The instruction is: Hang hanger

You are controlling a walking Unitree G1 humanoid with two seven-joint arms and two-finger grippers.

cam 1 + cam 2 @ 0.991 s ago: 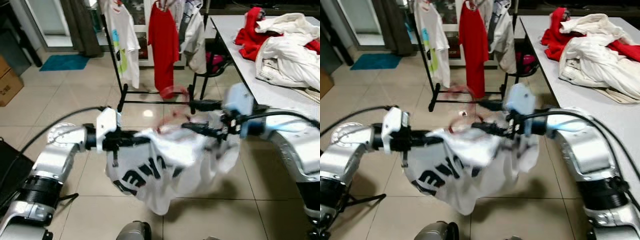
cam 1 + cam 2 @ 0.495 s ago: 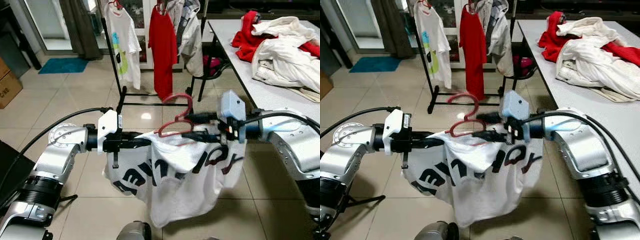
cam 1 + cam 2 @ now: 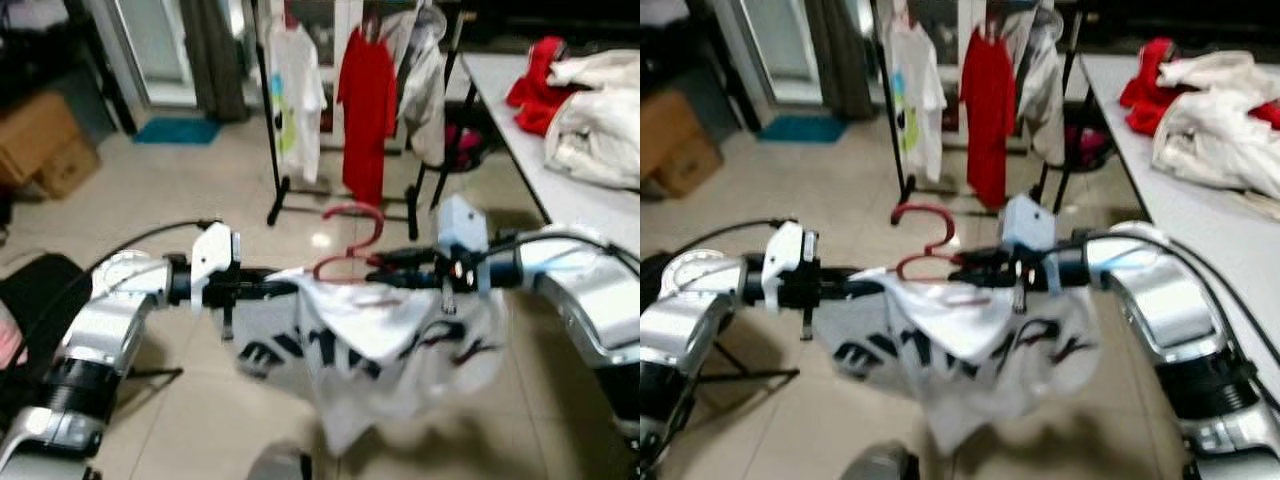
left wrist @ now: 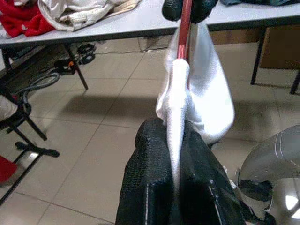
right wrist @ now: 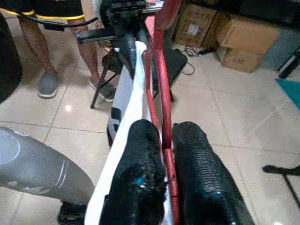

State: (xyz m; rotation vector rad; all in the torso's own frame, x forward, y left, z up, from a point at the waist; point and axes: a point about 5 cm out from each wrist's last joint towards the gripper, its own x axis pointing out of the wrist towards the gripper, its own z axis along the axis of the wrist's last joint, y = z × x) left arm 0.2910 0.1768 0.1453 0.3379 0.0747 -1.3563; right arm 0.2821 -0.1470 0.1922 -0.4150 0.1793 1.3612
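Hanger: rigid, light; shirt limp, apparently slip-prone. Right gripper clamps hanger wire; left gripper pinches shirt shoulder. Carry by frame, hook free.

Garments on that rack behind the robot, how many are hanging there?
3 that I can make out: a white printed shirt on the robot's left, a red one in the middle, a pale one on the right; more may be hidden.

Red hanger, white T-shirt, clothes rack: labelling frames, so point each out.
red hanger (image 3: pixel 352 214), left eye view, on its hook.
white T-shirt (image 3: pixel 375 330), left eye view, on its draped front.
clothes rack (image 3: pixel 268 120), left eye view, on its upright post.
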